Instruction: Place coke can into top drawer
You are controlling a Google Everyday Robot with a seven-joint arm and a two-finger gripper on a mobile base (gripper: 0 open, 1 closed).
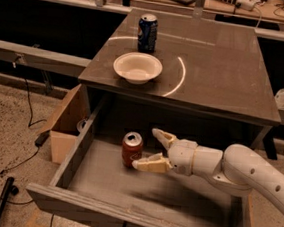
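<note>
The coke can [131, 149] stands upright on the flat bottom of the open top drawer [140, 185], near its back left. My gripper [146, 149] is inside the drawer just right of the can. Its fingers [149, 163] are spread open. The near finger's tip is by the can's lower right side, the far finger is behind and to the right of the can. The can is not held. My white arm reaches in from the right.
On the cabinet top [221, 73] stand a dark blue soda can [147, 32] and a white bowl [137, 67]. A small light-wood box [65, 125] sits on the floor left of the drawer. Cables [5, 172] lie on the floor at left.
</note>
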